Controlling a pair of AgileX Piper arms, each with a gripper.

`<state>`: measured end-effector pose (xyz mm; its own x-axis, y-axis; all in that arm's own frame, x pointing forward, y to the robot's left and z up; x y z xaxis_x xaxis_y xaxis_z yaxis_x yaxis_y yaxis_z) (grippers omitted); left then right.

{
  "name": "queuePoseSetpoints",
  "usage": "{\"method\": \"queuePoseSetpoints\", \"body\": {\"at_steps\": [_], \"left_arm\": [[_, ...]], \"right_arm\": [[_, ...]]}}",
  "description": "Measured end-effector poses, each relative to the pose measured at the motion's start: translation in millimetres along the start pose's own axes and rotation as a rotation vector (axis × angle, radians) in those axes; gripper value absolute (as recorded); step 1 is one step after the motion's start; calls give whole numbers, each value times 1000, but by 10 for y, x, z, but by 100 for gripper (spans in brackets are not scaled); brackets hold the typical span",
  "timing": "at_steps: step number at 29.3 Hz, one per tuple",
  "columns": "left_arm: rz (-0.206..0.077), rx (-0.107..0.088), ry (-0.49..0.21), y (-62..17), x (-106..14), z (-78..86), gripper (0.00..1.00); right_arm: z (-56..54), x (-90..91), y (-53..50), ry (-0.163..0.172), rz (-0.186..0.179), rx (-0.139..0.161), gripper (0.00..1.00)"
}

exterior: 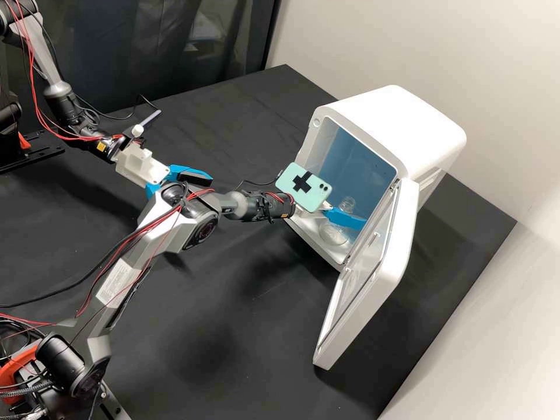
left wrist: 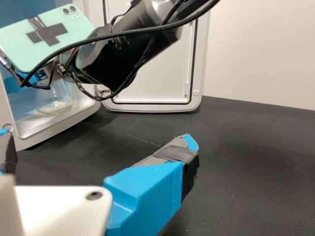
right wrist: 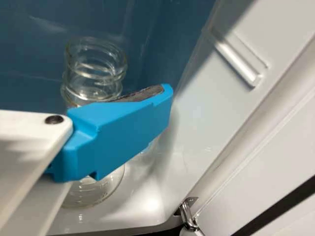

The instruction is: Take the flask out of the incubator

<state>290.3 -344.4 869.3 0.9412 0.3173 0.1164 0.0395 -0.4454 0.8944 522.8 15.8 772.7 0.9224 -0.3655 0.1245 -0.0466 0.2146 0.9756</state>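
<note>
A clear glass flask (exterior: 348, 204) stands upright on the floor of the white incubator (exterior: 402, 128), against its blue inner wall. The door (exterior: 373, 274) hangs wide open toward the front. My right gripper (exterior: 344, 214) is inside the chamber and open. One of its blue fingers (right wrist: 123, 123) lies beside the flask's neck (right wrist: 93, 66), pad toward the glass. My left gripper (exterior: 175, 179) hovers open over the bench left of the incubator, holding nothing. From there one left finger (left wrist: 157, 182) points toward the flask (left wrist: 54, 96), seen behind the right arm.
A mint-green phone (exterior: 303, 185) with a black cross is strapped on the right wrist at the incubator's mouth. The right forearm (left wrist: 128, 44) crosses in front of the left gripper. The black bench (exterior: 233, 303) ends just right of the incubator, near a white wall.
</note>
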Motion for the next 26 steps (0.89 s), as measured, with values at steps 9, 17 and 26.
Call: {"method": "queuePoseSetpoints", "body": {"at_steps": [9, 17, 26], "left_arm": [[0, 0, 0, 0, 0, 0, 100], [0, 0, 0, 0, 0, 0, 100], [10, 1, -6, 34, -12, 23, 100]], "right_arm": [[-6, 95, -42, -34, -2, -18, 100], [30, 155, -130, -62, -26, -32, 100], [63, 195, -138, -74, -40, -38, 100]]}}
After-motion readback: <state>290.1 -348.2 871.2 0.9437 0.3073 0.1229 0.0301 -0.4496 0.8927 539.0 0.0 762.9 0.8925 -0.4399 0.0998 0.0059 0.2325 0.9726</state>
